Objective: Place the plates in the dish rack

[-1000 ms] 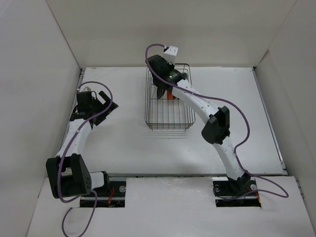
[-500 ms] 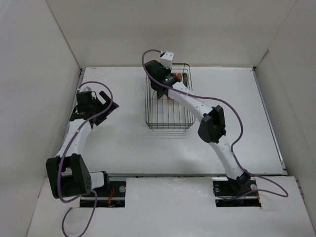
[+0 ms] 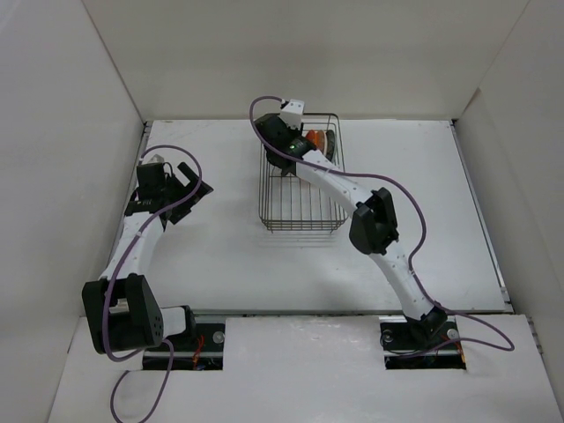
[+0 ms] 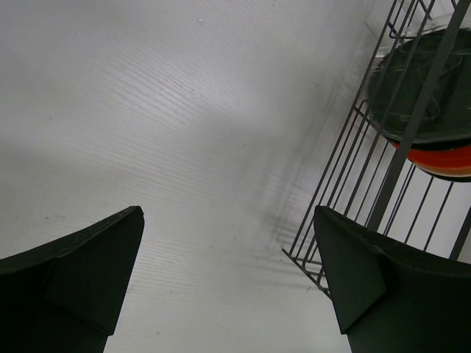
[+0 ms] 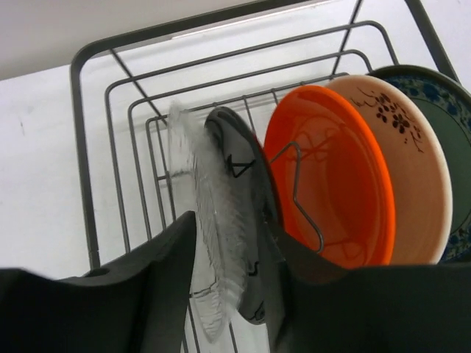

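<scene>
Right gripper (image 5: 232, 243): jaws partly apart, one finger on each side of the lower rims of the clear plate (image 5: 202, 220) and the black plate (image 5: 239, 169). No firm pinch to be made out; both plates seem to rest on the wires.

Left gripper (image 4: 228, 220): spread wide and empty, hanging over the bare table (image 3: 220, 247) just beside the rack's left wall.

Dish rack (image 5: 81, 110): black wire basket in the far middle of the table. Five plates stand on edge in a row at its far end, leaning between the tines:
- clear, ribbed and see-through
- black, matt, with a small mark
- orange plate (image 5: 331, 184), glossy
- cream plate (image 5: 412, 169) with a dark flower sprig
- dark teal patterned plate (image 5: 449, 110), half out of frame

Progress, my reading: no plate shows outside the rack, so loading looks complete. What is left is for the right gripper to lift clear without tipping the clear plate.
</scene>
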You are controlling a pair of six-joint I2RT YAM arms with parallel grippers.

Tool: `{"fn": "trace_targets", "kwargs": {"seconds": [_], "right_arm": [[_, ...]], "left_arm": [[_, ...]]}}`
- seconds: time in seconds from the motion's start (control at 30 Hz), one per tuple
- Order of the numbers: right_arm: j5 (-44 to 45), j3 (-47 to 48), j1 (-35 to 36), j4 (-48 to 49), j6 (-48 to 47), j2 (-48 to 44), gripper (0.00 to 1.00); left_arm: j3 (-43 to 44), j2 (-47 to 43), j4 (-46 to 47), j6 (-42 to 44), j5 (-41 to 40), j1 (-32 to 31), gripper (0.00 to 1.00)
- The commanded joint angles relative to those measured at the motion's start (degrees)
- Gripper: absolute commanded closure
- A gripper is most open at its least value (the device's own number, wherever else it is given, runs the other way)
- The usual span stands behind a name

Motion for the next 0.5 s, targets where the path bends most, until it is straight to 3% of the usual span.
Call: {"fn": "trace_targets", "kwargs": {"seconds": [0.0,0.17,0.27,0.3,0.47], "right_arm": [[-0.4,1.5,0.2,2.3,0.2,-1.7,0.54],[-0.4,1.5,2.0,5.3,-3.5,-5.7,0.23],[-1.0,2.9,2.6,5.8,-6.8,-10.1,0.15],[-2.3,2.9,2.6,5.8,-7.5,-11.9,0.03],[-8.7,-11.7,2.6,5.7,-16.2,-27.4,0.00]], "left_arm": [[1.2,0.0,0.9,1.0,0.6,0.0,0.00],[1.2,0.0,0.9,1.0,0.6,0.0,0.00],[1.9,-0.6,0.9,1.0,0.0,0.0,0.00],[2.5,-1.1,0.9,1.5,-0.8,0.0,0.00],[6.2,-3.2,-1.6,2.0,-5.3,0.0,0.00]]}}
